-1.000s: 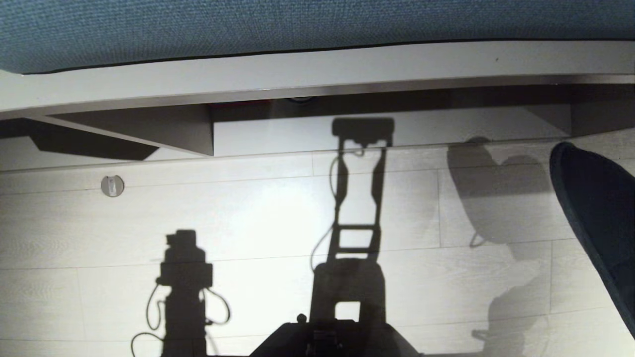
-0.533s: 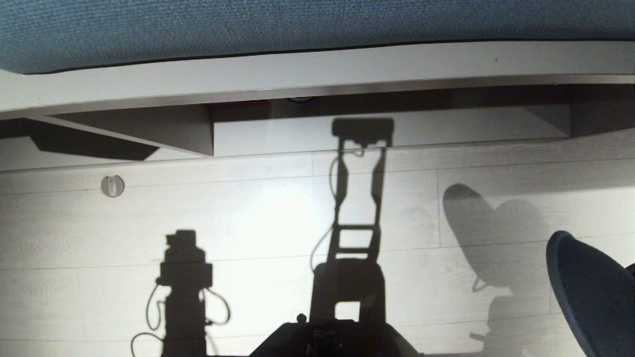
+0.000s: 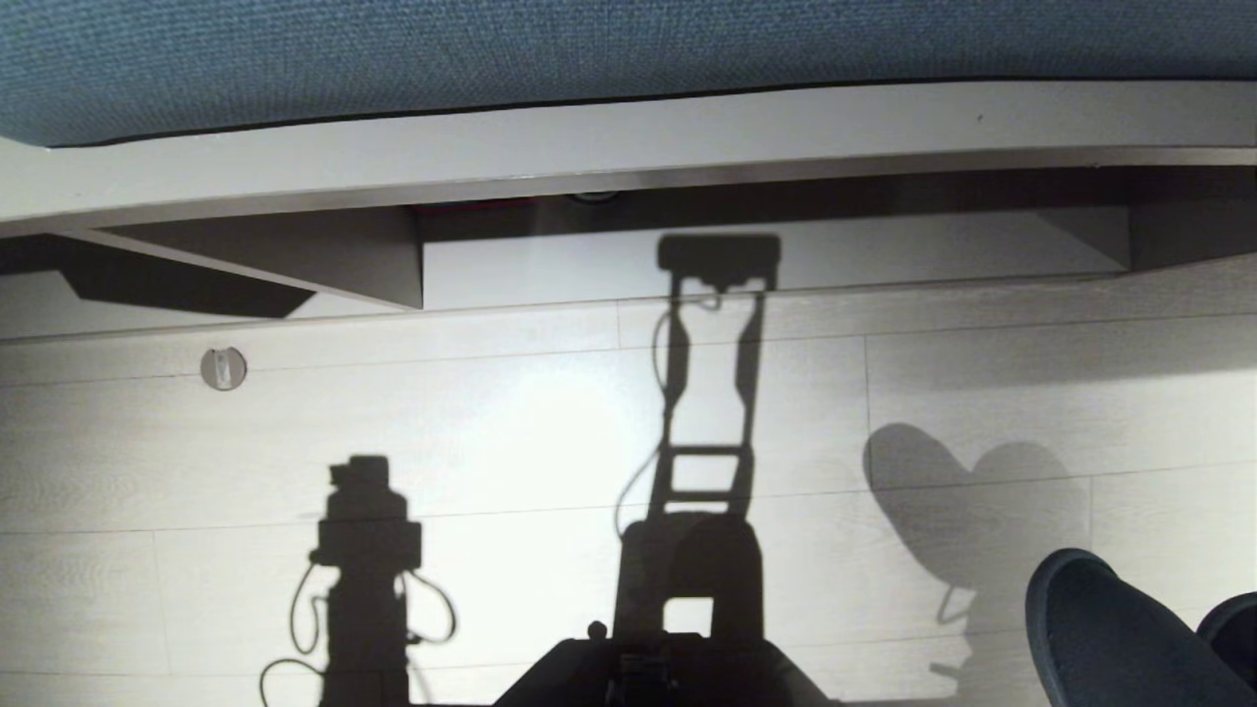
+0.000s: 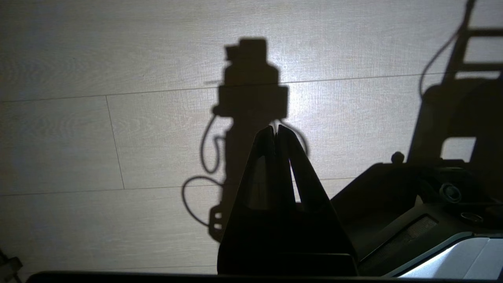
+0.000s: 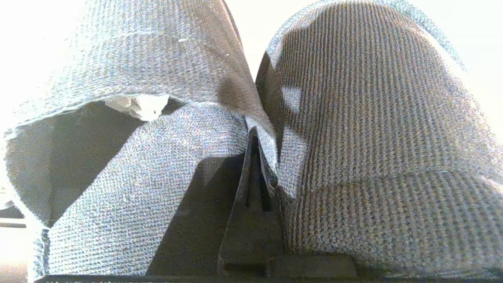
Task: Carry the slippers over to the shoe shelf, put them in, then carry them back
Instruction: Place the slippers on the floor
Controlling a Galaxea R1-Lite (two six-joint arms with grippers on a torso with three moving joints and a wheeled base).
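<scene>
The slippers (image 3: 1110, 638), dark navy, hang at the lower right corner of the head view, over the pale wood floor and well short of the shoe shelf (image 3: 550, 270). My right gripper (image 5: 255, 137) is shut on the inner rims of both slippers (image 5: 373, 118), which it pinches together; close up they look grey-blue knit. This gripper itself is outside the head view. The shoe shelf shows no slippers in its pale cubby under the blue cushion (image 3: 589, 49). My left gripper (image 4: 276, 129) is shut on nothing and hangs parked above the floor.
A slanted wooden support (image 3: 295, 255) stands at the shelf's left. A small round metal disc (image 3: 223, 368) lies on the floor before it. My own base (image 3: 648, 673) fills the bottom centre, and shadows of my arms and the slippers lie on the floorboards.
The slippers have come down from beside the shelf's right end to the lower right corner, toward me, and their shadow followed. The left arm and the view have not moved.
</scene>
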